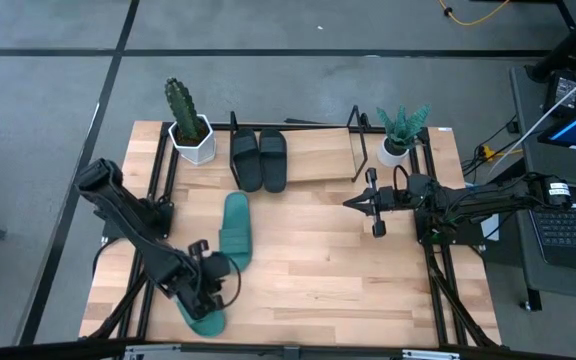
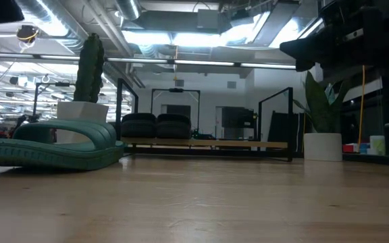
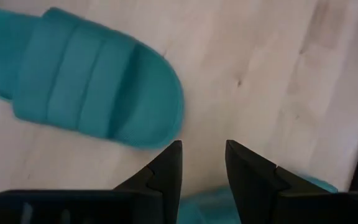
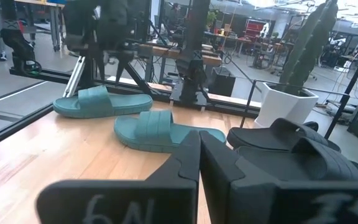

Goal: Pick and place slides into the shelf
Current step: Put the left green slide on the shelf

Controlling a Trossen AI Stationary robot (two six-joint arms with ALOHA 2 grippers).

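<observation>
Two black slides (image 1: 259, 159) lie side by side on the shelf's wooden board (image 1: 318, 160), also seen in the low view (image 2: 155, 125). One teal slide (image 1: 235, 232) lies sole-down mid-table (image 2: 53, 145) (image 3: 98, 87). The second teal slide (image 1: 208, 320) lies near the table's near edge, partly hidden under my left gripper (image 1: 204, 288). That gripper is open and hovers right over it (image 3: 202, 168), with a strip of teal (image 3: 207, 202) showing below its fingers. My right gripper (image 1: 373, 207) is shut (image 4: 197, 155) and waits at the table's right, near the shelf's right end.
A cactus in a white pot (image 1: 190, 135) stands at the shelf's left end and a leafy plant in a white pot (image 1: 398, 140) at its right end. Bare wooden table top (image 1: 338, 270) lies between the arms. Black frame rods (image 1: 438, 290) run along the table's sides.
</observation>
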